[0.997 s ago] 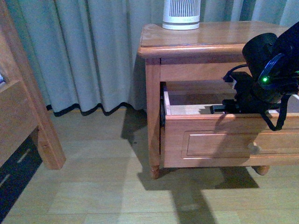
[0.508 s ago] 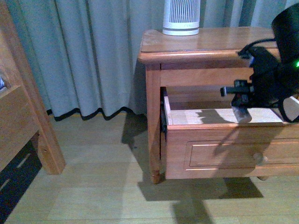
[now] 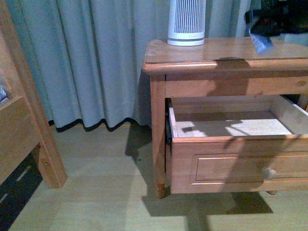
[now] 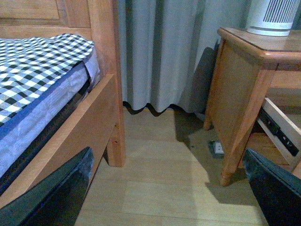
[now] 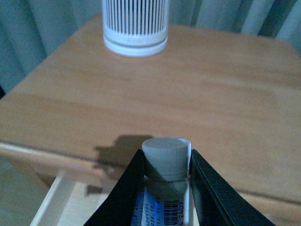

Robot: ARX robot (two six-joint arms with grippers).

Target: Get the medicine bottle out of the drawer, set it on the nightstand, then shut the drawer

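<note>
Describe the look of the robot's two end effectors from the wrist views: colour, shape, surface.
The left end effector has two broad, glossy black fingers with a bluish sheen and rounded corners. The right end effector has black fingers with flat inner faces, narrowing towards their tips. No cables or markings show on either.

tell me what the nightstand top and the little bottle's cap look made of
The nightstand: wood, orange-brown, with faint grain lines and a smooth, slightly glossy finish; solid or veneer, I cannot tell. The medicine bottle: its cap looks like matte whitish plastic, with fine vertical ribs round its side.
</note>
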